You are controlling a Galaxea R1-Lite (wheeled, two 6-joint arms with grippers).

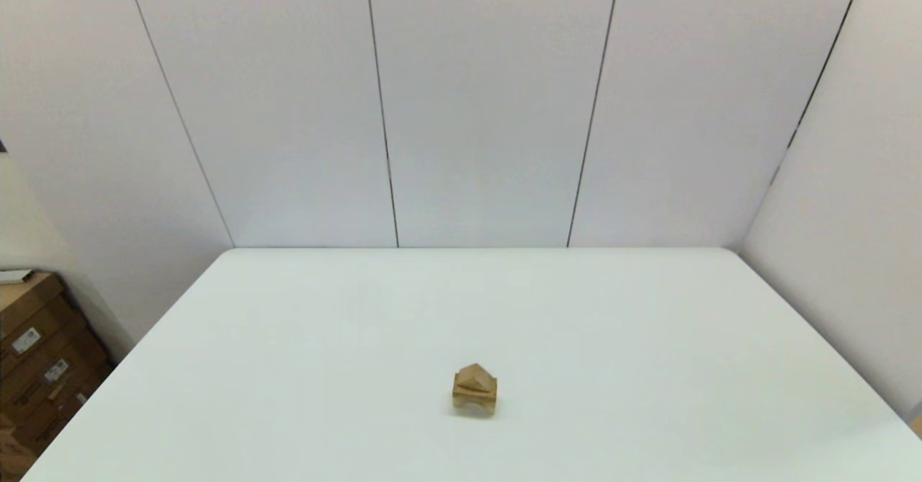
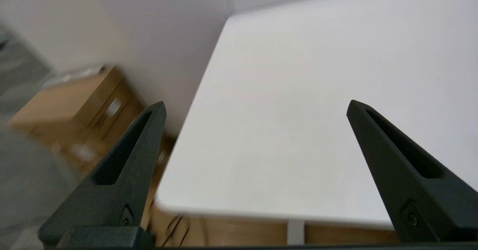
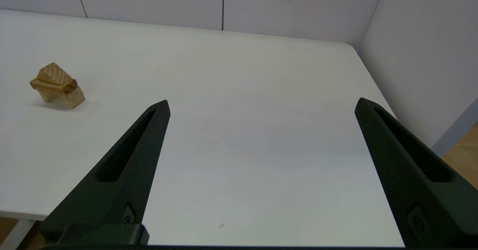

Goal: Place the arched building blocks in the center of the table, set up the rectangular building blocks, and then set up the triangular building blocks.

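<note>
Arched building blocks (image 1: 475, 400) stand near the middle of the table (image 1: 648, 338), a little toward the robot's side, with the curved cut-out facing down. On top of this thick piece lies the rectangular building blocks (image 1: 476, 388), a thin plank, and on the plank sits the triangular building blocks (image 1: 475, 375), the small wedge with its point up. In the right wrist view the striped face of the wedge is clear, and the plank seems turned a little against the block under it, so the edges do not match exactly.

Both arms are back at the near edge of the table and do not appear in the head view. The left gripper (image 2: 255, 108) hangs over the near left corner with its fingers spread wide and nothing between them. The right gripper (image 3: 261, 104) is over the right part of the table, well apart from the stack, also spread wide and empty.

I judge the building finished, or nearly so. The danger now is to the stack itself: the wedge rests on a narrow plank, and the plank on a block with only two feet. A bump on the table, or an arm passing close, could push the wedge off or turn the plank more. Cardboard boxes (image 1: 36, 352) stand on the floor beside the left corner, where the left arm could touch them if it swings outward.
</note>
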